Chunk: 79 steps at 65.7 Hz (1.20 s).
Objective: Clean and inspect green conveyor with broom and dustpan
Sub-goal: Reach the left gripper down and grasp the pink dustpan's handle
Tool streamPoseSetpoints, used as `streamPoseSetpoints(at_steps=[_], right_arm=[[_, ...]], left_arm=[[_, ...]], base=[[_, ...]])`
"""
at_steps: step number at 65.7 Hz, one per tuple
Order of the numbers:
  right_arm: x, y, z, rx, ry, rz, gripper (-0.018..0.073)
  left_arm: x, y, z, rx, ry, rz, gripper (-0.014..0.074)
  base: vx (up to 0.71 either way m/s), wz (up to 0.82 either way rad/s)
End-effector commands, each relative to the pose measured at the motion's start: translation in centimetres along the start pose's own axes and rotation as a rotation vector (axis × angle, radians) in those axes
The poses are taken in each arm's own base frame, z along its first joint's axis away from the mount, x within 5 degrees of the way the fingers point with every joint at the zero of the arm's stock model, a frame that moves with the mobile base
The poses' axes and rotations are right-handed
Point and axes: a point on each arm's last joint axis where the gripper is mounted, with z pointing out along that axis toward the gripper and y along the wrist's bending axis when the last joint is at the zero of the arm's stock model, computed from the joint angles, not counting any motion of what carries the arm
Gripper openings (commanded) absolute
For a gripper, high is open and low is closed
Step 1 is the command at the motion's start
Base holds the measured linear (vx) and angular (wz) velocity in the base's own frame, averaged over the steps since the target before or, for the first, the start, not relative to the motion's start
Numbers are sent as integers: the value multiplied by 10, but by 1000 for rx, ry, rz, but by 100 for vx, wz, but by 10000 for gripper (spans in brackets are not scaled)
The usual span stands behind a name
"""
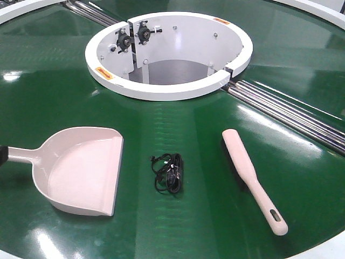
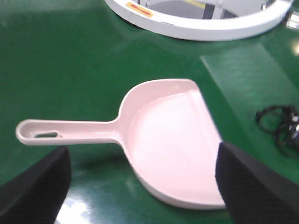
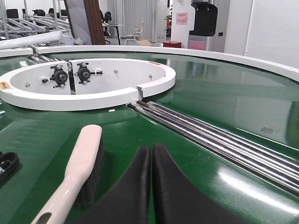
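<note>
The beige-pink dustpan point(image 1: 81, 170) lies flat on the green conveyor point(image 1: 48, 91) at front left, mouth to the right, handle to the left. In the left wrist view my left gripper point(image 2: 142, 161) is open and empty above the dustpan point(image 2: 173, 140), its fingers point(image 2: 37, 186) spread wide on either side of the pan. The broom point(image 1: 250, 175) lies at front right, handle toward me. In the right wrist view my right gripper point(image 3: 152, 151) is shut and empty, just right of the broom point(image 3: 84, 168), low over the belt point(image 3: 224, 102).
A black coiled cable point(image 1: 170, 172) lies between dustpan and broom. The white round collar point(image 1: 167, 89) stands at the centre. Chrome roller rods point(image 1: 291, 116) run from it to the right, close to the broom's head.
</note>
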Motion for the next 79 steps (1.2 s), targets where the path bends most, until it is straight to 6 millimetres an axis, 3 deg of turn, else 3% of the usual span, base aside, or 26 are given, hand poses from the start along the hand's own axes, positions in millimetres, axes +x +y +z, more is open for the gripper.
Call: streamPoseSetpoints(at_steps=[1,12,18,30,35,46,63,79], right_arm=[[-6,0,-1,7,-79,-15,-8],[-6,0,-1,7,-79,-15,-8],[-6,0,-1,7,-79,-15,-8],[-6,0,-1,7,-79,-15,-8],[-6,0,-1,7,-79,-15,-8],[-6,0,-1,7,-79,-15,-8],[-6,0,-1,7,-79,-15,-8],[-6,0,-1,7,-79,-15,-8]], left_arm=[[-30,3,-9,-5,-5,165,543],[-69,7,-9,66,205,411,519],[-87,9,7,115,303,501,519],[-116,12,45,148,332,619,519],[-116,12,62,183,389,643,519],[-99,16,89,317,570,961,519],[-87,26,135,296,684,1071,519],[-74,28,167,361,743,1188,519]], base=[[0,0],[0,0],[0,0],[0,0],[0,0],[0,0],[0,0],[0,0]])
